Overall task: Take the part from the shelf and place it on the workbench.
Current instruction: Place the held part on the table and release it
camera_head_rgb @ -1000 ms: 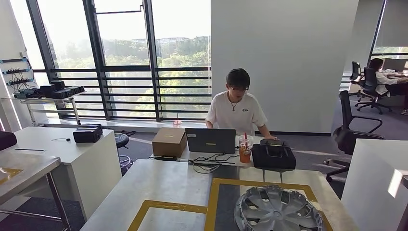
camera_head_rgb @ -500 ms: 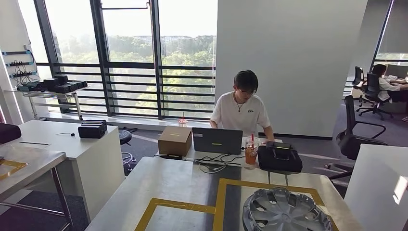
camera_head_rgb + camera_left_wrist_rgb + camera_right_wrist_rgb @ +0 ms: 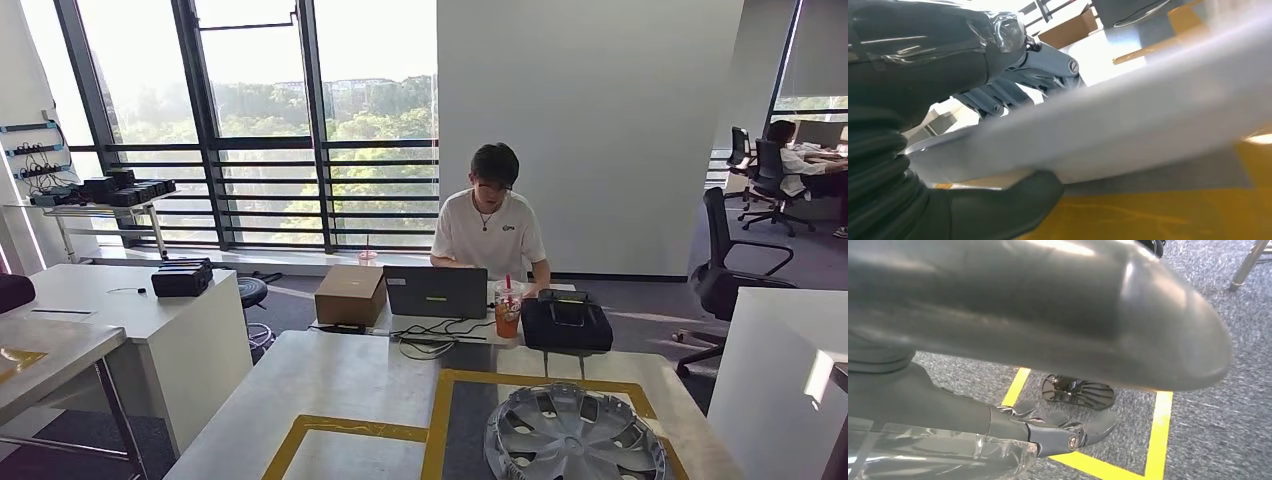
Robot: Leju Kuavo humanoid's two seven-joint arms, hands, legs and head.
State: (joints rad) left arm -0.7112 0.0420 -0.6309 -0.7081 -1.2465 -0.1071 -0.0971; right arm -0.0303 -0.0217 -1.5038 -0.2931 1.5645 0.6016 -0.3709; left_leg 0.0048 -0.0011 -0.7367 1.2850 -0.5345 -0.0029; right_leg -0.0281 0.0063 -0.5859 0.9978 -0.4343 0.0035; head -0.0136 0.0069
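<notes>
The left hand (image 3: 998, 90) has its dark fingers (image 3: 993, 97) above the rim of a pale grey part and its thick thumb below it, so the fingers are clamped on the part's edge. In the left wrist view the rim runs as a pale, blurred band from the hand across the picture, over a table with yellow tape.

The right hand (image 3: 1048, 432) holds nothing. Its fingers (image 3: 1093, 427) lie nearly straight and slightly apart, hanging over grey carpet (image 3: 1228, 410) marked with yellow floor tape (image 3: 1158, 435).

From the head view a separate silver hubcap (image 3: 575, 435) lies flat at the near edge of the grey table (image 3: 340, 385), inside a yellow-taped rectangle. Beyond it, on the far side, stand a laptop (image 3: 436, 292), a cardboard box (image 3: 351, 294), an orange drink cup (image 3: 508, 310) and a black bag (image 3: 567, 325). A person (image 3: 492, 225) in a white shirt sits behind the laptop.
</notes>
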